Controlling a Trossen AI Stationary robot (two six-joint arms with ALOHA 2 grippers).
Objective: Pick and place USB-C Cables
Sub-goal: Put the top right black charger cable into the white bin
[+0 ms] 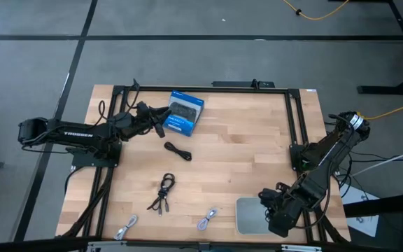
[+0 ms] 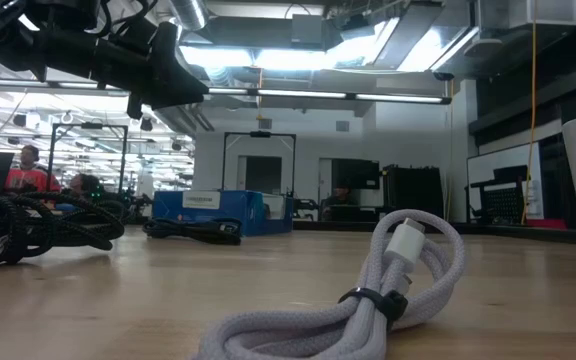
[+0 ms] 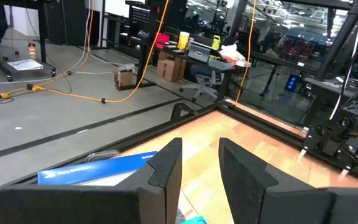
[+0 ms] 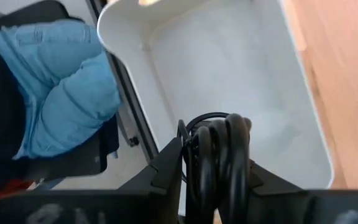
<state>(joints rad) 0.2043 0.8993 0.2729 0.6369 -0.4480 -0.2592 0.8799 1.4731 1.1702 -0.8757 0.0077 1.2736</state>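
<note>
My right gripper is shut on a coiled black USB-C cable above the white tray at the table's near right corner. On the table lie one black cable, a black bundle and two light grey cables. One grey cable fills the foreground of the low view. My left gripper is open and empty. It hovers beside the blue box at the table's far side. My right gripper pinches the black cable's coil between its two fingers, and the loops stick out past the fingertips. The bundle is lifted clear over the tray's inside. How far back it reaches between the fingers cannot be told.
A black frame runs along the table's edges. A person's leg in blue jeans shows just past the tray's outer rim. People sit in the room far behind the table. Bare wood lies between the cables and the tray.
</note>
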